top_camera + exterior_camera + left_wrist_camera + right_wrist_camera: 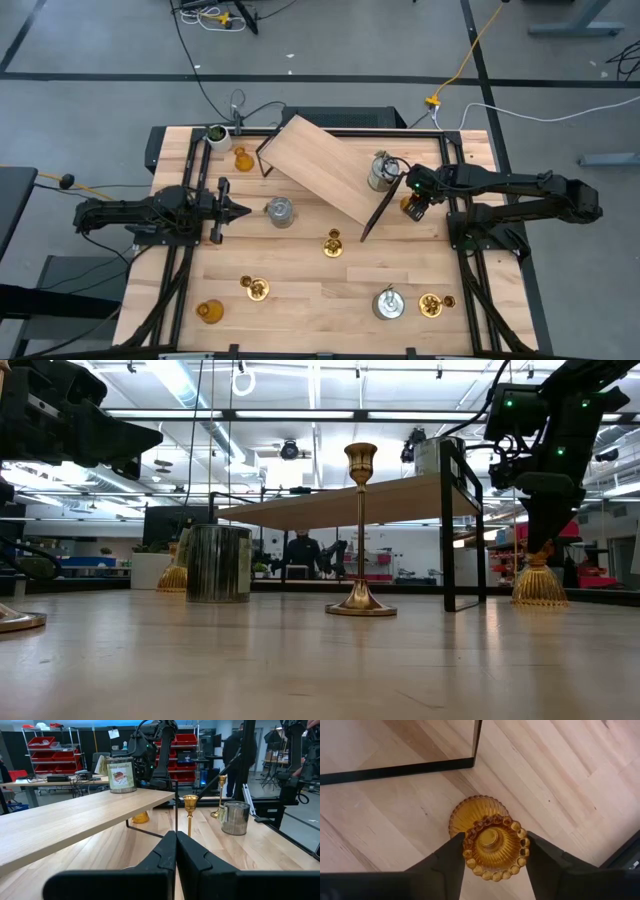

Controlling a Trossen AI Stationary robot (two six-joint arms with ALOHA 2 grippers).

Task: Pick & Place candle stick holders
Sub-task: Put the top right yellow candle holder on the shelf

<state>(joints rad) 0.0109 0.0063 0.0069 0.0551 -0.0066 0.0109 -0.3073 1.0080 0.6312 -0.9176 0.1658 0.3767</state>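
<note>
My right gripper (413,200) points down at the table's right, shut on a squat amber glass holder (492,845) beside the tilted wooden shelf (325,165). My left gripper (243,210) is shut and empty at the left, pointing at a silver cylinder (280,211) that stands on the table. Another silver cylinder (380,172) stands on the shelf. A brass stick (333,244) stands upright at mid-table. Near the front edge stand two brass sticks (257,288) (432,304), an amber holder (209,312) and a silver cylinder (388,303). A third amber holder (242,158) stands far left. My right gripper pinches the amber holder's beaded top rim (470,851) between its two fingers, one on each side. The fingers come from above, pointing down. The holder stands upright with its ribbed base (540,592) on the table.
The shelf's black metal leg (378,215) stands close to my right gripper. A small white pot with a green plant (216,135) stands at the far left corner. Bare wood lies between the mid-table brass stick and the front row.
</note>
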